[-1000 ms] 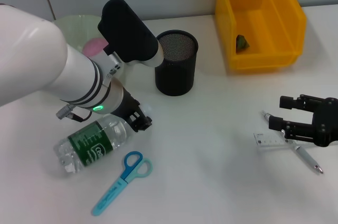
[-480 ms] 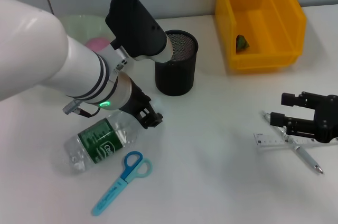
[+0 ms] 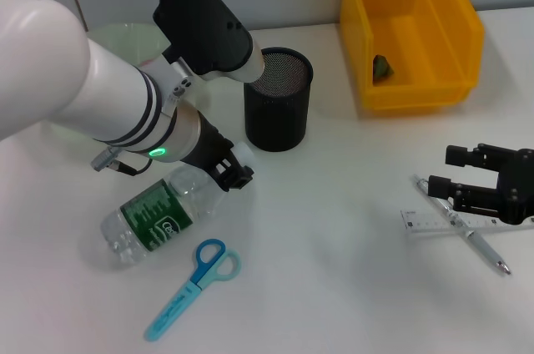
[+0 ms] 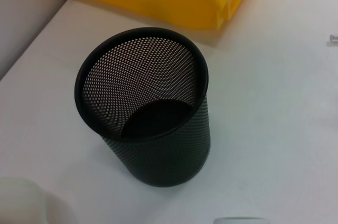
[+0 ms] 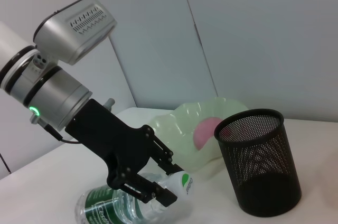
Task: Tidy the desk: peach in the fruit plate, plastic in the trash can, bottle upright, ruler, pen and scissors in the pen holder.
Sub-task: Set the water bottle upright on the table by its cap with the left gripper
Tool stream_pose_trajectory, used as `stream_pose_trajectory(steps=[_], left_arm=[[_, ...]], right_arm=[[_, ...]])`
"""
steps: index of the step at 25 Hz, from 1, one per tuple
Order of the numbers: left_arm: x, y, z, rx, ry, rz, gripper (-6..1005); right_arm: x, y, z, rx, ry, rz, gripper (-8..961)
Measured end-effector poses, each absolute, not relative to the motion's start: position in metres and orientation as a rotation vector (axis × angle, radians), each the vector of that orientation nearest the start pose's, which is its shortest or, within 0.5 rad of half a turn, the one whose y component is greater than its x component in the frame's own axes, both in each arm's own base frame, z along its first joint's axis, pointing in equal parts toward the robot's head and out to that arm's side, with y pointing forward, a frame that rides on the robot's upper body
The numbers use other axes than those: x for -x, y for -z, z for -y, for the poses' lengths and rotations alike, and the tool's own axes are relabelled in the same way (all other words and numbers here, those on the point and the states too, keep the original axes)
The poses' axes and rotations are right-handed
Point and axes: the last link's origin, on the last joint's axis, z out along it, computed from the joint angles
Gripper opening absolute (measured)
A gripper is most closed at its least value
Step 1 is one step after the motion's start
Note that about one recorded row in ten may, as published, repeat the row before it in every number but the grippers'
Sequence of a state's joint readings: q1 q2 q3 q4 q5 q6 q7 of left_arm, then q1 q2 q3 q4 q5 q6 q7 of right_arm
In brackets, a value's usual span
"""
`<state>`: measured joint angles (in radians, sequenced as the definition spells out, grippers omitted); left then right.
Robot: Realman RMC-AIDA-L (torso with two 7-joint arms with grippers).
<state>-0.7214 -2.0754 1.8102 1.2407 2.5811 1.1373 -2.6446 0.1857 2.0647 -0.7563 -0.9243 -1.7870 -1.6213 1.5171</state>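
Bottle (image 3: 163,212) lay on its side toward the desk's (image 3: 334,229) left front, its neck caught by the left gripper (image 3: 236,172), whose fingers were closed on the capped end; the right wrist view showed the white cap (image 5: 185,180) poking out between them. Over the last second the neck end had risen and swung toward the holder (image 3: 277,98), while the base stayed down on the desk, so the bottle sat tilted instead of flat. That read as the start of standing it up, with most of the tipping left to do. Scissors (image 3: 192,285) lay just in front of the bottle, near the front edge, apart from it.

Peach (image 5: 207,129) was already in the plate (image 5: 206,123) at the back left, and something small and green sat in the yellow bin (image 3: 409,32) at the back right. The right gripper (image 3: 476,183) hovered open by the right edge, above the ruler (image 3: 427,222) and pen (image 3: 469,235), holding nothing. Both, like the scissors, were yet to go into the holder.
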Motion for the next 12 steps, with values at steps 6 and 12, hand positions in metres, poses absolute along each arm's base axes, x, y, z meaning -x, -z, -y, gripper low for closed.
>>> stream_pose_trajectory(steps=[6, 12], left_arm=[[0.1197, 0.0769, -0.3679, 2.64, -0.43, 0.412, 441], [0.1154, 0.0722, -0.3643, 2.641, -0.405, 0.401, 440]], right_arm=[[-0.3152, -0.0563, -0.2631, 2.478, -0.75, -0.817, 738], [-0.315, -0.0562, -0.2634, 2.479, -0.751, -0.817, 738]])
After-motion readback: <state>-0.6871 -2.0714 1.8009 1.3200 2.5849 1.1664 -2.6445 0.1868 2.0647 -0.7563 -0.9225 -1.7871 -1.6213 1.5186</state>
